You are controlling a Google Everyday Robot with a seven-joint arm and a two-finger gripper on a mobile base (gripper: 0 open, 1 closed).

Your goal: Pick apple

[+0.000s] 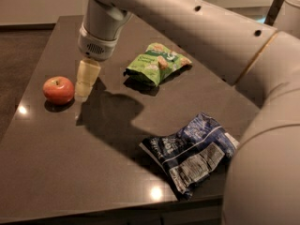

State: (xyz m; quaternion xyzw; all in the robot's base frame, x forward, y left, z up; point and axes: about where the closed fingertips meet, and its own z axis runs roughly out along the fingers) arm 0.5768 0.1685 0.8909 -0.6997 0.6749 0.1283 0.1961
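A small, round, red-orange apple (58, 90) with a yellowish patch sits upright on the dark worktop (70, 172), stem dimple on top. The gripper (83, 93) points down just beside it.

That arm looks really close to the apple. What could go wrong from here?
1. The gripper hangs beside the apple, not over it. A sideways bump could roll the round fruit toward the nearby edge of the table.
2. The apple looks smooth and round, so an off-centre grip might let it slip loose.
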